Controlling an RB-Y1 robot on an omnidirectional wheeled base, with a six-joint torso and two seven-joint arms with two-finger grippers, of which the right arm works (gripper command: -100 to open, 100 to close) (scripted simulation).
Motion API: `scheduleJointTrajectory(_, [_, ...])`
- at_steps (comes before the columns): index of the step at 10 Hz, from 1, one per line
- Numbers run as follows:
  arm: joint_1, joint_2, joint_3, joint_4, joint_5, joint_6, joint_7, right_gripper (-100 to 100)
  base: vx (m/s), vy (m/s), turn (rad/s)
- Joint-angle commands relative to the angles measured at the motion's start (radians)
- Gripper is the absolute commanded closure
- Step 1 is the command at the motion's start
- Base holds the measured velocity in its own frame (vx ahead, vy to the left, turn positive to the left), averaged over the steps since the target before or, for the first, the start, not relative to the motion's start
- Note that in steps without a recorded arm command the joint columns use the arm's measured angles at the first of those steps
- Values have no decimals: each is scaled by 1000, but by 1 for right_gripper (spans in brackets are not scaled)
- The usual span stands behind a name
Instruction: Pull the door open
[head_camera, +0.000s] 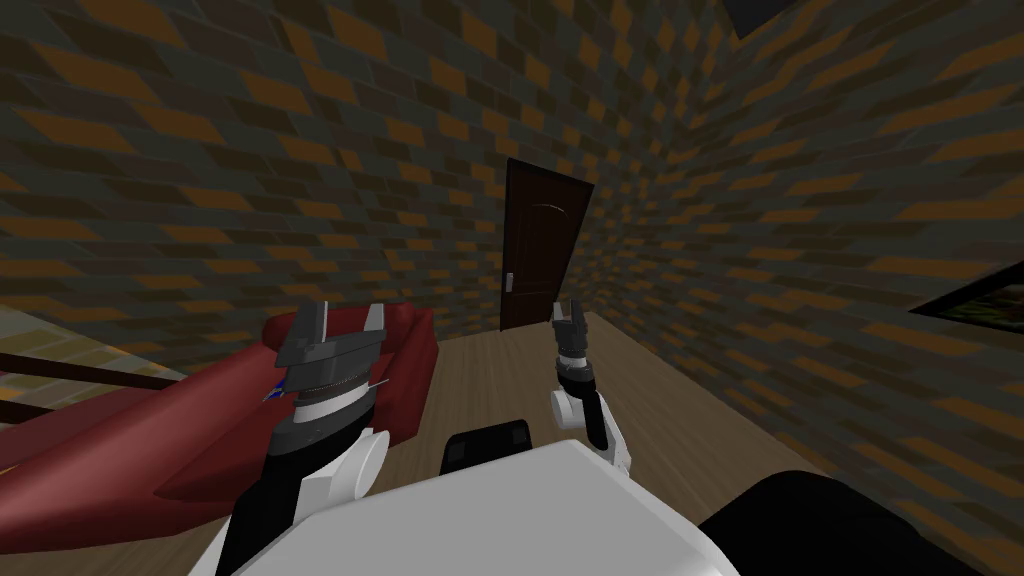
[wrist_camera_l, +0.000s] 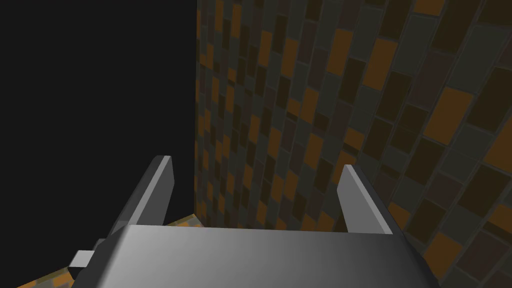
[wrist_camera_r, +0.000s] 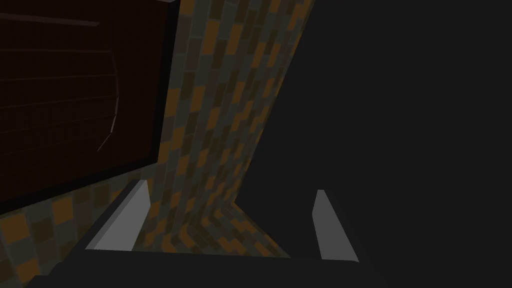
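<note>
The dark brown door (head_camera: 540, 245) is standing at the far end of the room, looking shut in the brick wall (head_camera: 300, 150), with a small pale handle (head_camera: 509, 282) sitting on its left edge. The right end effector (head_camera: 566, 308) is hovering well short of it, fingers spread open. The left end effector (head_camera: 343, 318) is hanging above the red sofa (head_camera: 200, 420), fingers likewise spread apart.

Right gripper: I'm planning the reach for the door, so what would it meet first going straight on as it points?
Probably the tiled wall beside the dark door, not the door itself. The open fingers of the right gripper frame that wall, but depth is unclear.
</note>
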Motion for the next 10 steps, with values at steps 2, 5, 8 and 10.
scheduleJointTrajectory(2, [-24,-15,-9,50,-44,15,-48,-100,137,-28,136])
scheduleJointTrajectory(5, [-59,-32,-21,122,-107,37,-117,-100,195,-86,119])
scheduleJointTrajectory(8, [-87,-42,-32,181,-159,55,-173,-100,115,-33,88])
scheduleJointTrajectory(10, [-103,-47,-37,214,-187,65,-204,-100,120,-56,123])
